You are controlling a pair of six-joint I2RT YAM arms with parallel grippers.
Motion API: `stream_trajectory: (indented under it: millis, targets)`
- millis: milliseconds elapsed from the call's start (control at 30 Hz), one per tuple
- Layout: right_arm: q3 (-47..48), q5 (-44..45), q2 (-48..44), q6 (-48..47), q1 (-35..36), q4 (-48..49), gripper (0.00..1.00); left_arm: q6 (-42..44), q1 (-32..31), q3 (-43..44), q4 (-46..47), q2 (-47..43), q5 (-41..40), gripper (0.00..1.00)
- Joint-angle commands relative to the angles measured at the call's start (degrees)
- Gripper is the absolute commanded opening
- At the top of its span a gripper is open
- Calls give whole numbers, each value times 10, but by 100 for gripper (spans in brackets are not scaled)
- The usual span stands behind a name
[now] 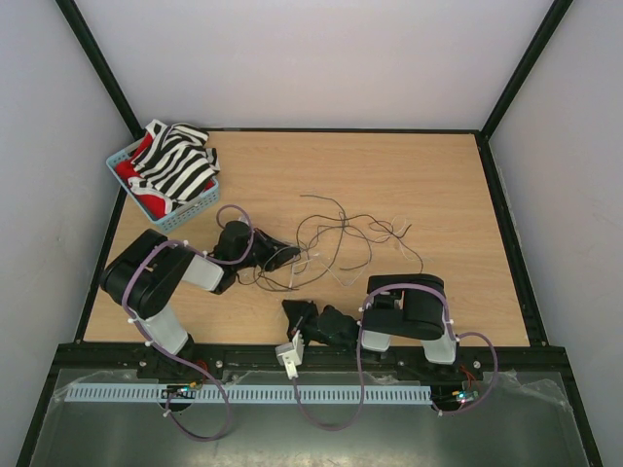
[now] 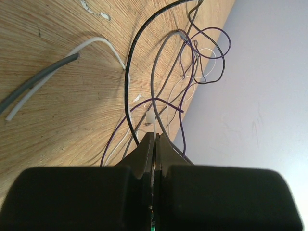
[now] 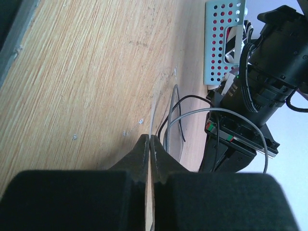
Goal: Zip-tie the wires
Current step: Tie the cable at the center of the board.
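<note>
The wires (image 1: 341, 233) lie in a loose tangle of thin dark and pale strands on the wooden table (image 1: 428, 175). My left gripper (image 1: 284, 256) is at the tangle's left end. In the left wrist view its jaws (image 2: 155, 135) are shut, with a thin pale strip leading from the tips to a small white zip-tie head (image 2: 150, 118) among the wires (image 2: 192, 53). My right gripper (image 1: 290, 311) lies low near the front edge, just below the tangle. Its jaws (image 3: 150, 138) are shut on a thin pale strand (image 3: 159, 108) that runs away over the wood.
A blue basket (image 1: 195, 206) holding striped and red cloth (image 1: 175, 161) stands at the back left, also in the right wrist view (image 3: 224, 43). The left arm's wrist (image 3: 260, 72) is close ahead of the right gripper. A white strip (image 2: 94, 42) and a grey cable (image 2: 38, 79) lie beside the left gripper.
</note>
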Motion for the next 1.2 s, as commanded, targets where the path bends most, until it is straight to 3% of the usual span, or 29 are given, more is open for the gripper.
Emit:
stream_trajectory:
  millis: [0,367,667,1167]
  targets:
    - [5,-15,-19,46,6,-14,2,5,-3,11,5,-9,-2,0]
    - [-54,-63,-110,219,-16,-50,0,58,-3,11,39,-22,22,0]
    - [-78,-177,-212,381,-94,-122,0,159,-9,21,77,-20,43,0]
    - [-49,-310,-308,544,-218,-258,0,341,-38,27,134,-23,45,0]
